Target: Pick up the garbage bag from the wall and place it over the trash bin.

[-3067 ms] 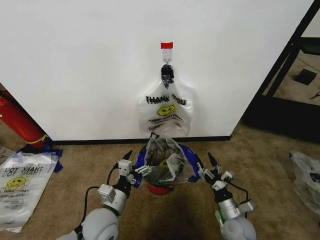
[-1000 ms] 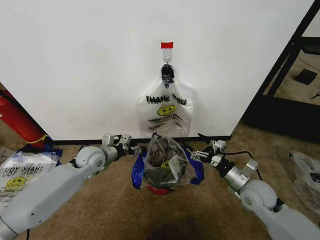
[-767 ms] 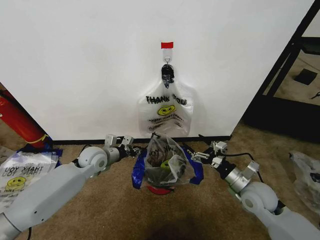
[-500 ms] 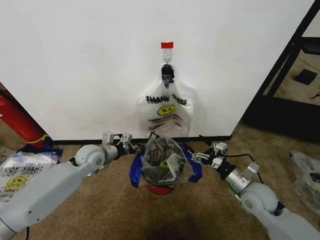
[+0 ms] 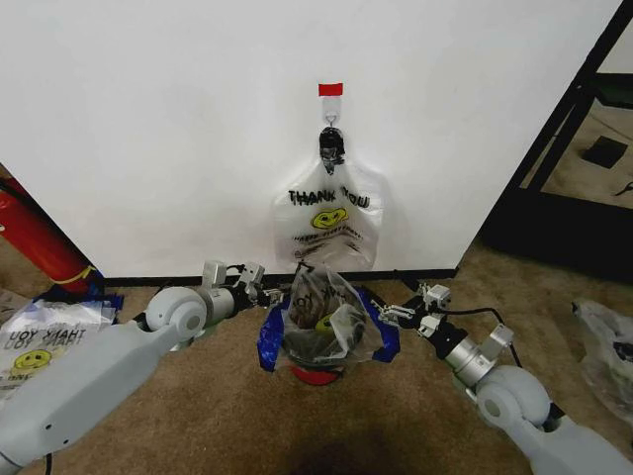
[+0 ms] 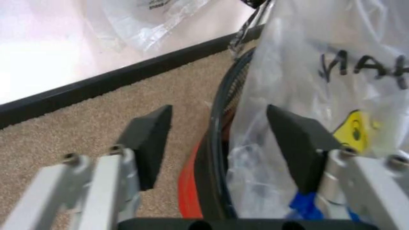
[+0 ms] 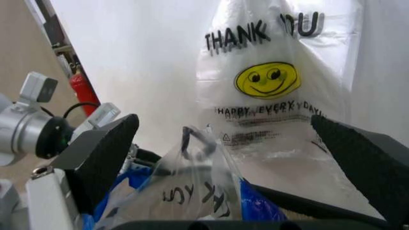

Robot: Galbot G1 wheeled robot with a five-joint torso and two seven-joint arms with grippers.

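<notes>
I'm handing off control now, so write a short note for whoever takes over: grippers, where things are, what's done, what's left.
Left gripper: open, low at the trash bin's left rim, one finger on each side of it.
Right gripper: open, low at the bin's right side, holding nothing.
Garbage bag: hanging on the wall hook, directly above the bin.
Bin has an empty plastic bag with blue edges draped over it.
Done: both arms positioned at the bin.
Left: finish fitting the bag already on the bin over its rim.

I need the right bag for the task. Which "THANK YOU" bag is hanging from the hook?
The garbage bag on the wall, under the red tape; another is draped over the trash bin, another lies flat on the carpet.
</notes>
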